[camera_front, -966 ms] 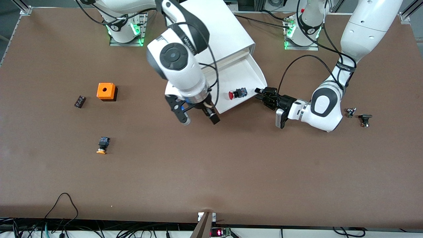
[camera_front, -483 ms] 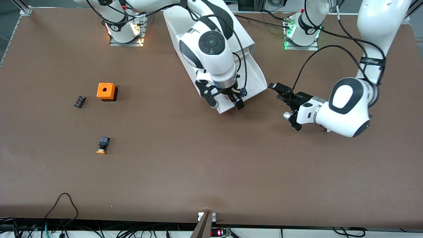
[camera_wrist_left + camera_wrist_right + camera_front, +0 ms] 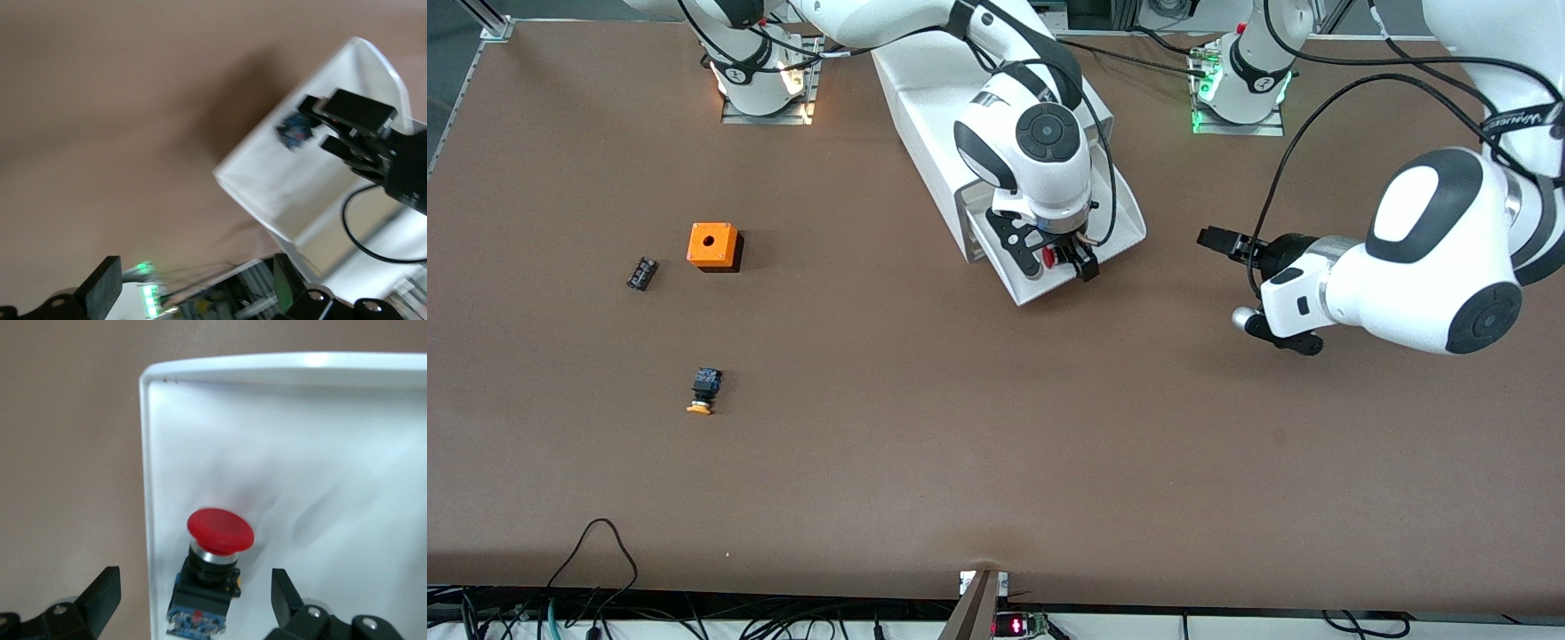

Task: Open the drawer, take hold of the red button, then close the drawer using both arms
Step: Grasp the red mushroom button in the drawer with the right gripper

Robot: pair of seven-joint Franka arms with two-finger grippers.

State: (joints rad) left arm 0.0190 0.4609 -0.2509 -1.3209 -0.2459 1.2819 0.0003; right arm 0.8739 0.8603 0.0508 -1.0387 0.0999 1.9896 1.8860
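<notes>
The drawer (image 3: 1125, 213) is pulled out of the white cabinet (image 3: 925, 98). The button (image 3: 1049, 258), with a red cap and a black-and-blue body, lies on its side in the tray near the drawer's front corner. My right gripper (image 3: 1060, 265) is low over the tray, open, with a finger on each side of the button and not touching it. The right wrist view shows the button (image 3: 212, 573) between the open fingers of my right gripper (image 3: 193, 603). My left gripper (image 3: 1211, 240) is open and empty over the bare table beside the drawer, toward the left arm's end. It is also open in the left wrist view (image 3: 193, 293).
An orange box with a hole (image 3: 713, 245), a small black part (image 3: 641, 273) and a yellow-capped button (image 3: 703, 389) lie toward the right arm's end of the table. The left wrist view shows the tray (image 3: 267, 187) with the right gripper (image 3: 320, 123) over it.
My right gripper moved from the table in front of the drawer to over the tray and came down around the button. My left gripper drew back from the drawer's corner toward the left arm's end.
</notes>
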